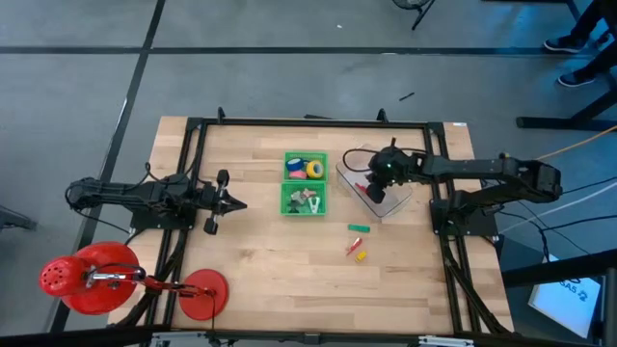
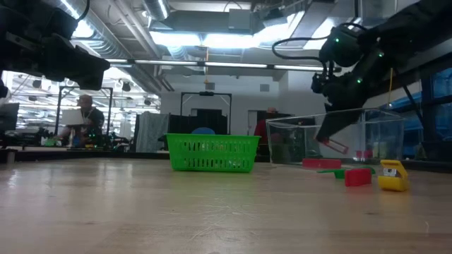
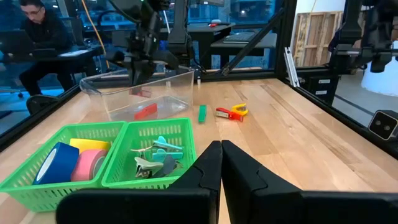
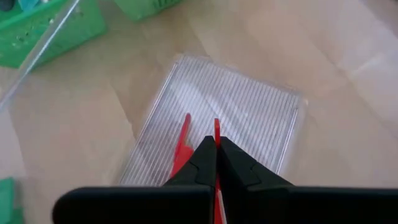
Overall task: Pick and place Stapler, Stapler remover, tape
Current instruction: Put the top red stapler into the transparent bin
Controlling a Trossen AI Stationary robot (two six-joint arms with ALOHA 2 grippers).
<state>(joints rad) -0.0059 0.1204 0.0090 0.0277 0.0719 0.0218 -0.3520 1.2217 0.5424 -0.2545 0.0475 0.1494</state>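
Right gripper [image 4: 216, 163] clamps red stapler [image 4: 184, 144] over clear bin [image 4: 249, 106]; tape [image 1: 314, 170] apart.

Tape rolls [image 3: 71, 163] in green basket [image 3: 37, 186]; red stapler [image 3: 145, 111] in clear bin [image 3: 180, 81]

partly legible printed letters on the white box or sign at the lower right of the high view

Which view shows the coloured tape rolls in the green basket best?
The left wrist view: the blue, yellow and pink ring-shaped tape rolls sit close and separable in the green mesh basket. The high view shows them tiny; the low view shows only the basket wall; the right wrist view shows none.
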